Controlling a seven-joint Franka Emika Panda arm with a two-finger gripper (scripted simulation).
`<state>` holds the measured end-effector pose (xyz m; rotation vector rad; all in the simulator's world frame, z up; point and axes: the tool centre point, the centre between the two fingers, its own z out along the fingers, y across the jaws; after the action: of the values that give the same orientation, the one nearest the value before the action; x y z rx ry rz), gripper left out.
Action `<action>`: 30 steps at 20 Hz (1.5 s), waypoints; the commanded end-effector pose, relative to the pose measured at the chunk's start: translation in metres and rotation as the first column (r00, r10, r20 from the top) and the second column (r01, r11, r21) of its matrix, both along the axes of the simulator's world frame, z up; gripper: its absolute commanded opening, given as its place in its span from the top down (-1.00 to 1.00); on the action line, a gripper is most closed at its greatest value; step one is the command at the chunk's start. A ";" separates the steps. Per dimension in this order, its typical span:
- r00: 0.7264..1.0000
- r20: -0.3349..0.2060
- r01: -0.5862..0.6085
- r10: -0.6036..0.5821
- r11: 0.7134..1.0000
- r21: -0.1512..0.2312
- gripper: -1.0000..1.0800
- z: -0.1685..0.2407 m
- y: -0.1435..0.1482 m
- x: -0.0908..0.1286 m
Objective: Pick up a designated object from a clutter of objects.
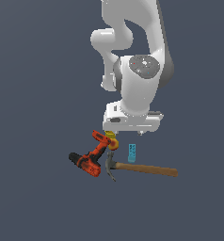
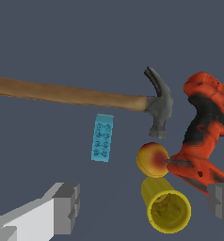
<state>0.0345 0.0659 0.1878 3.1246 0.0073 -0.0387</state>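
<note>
Nothing is grasped yet: the fingers (image 2: 144, 207) are held wide open and empty above the blue brick (image 2: 102, 137), untouched on the table (image 2: 48, 150).

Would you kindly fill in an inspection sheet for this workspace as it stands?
Surface: plain dark grey floor, no edges visible.
Job's things: cyan brick lying free, studs facing the wrist camera, beside the hammer handle, untouched.
Clutter: claw hammer; red-orange drill; yellow cup standing upright; a small yellow-red ball against the drill.
Grippers: gripper open, above the clutter, holding nothing.
Cables: nothing seen.
Surroundings: nothing seen.
</note>
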 end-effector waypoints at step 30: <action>0.993 0.024 0.119 -0.119 0.993 0.016 -0.92 -0.152 0.036 0.006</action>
<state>0.0409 0.1013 0.0439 3.1362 -0.1801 -0.0011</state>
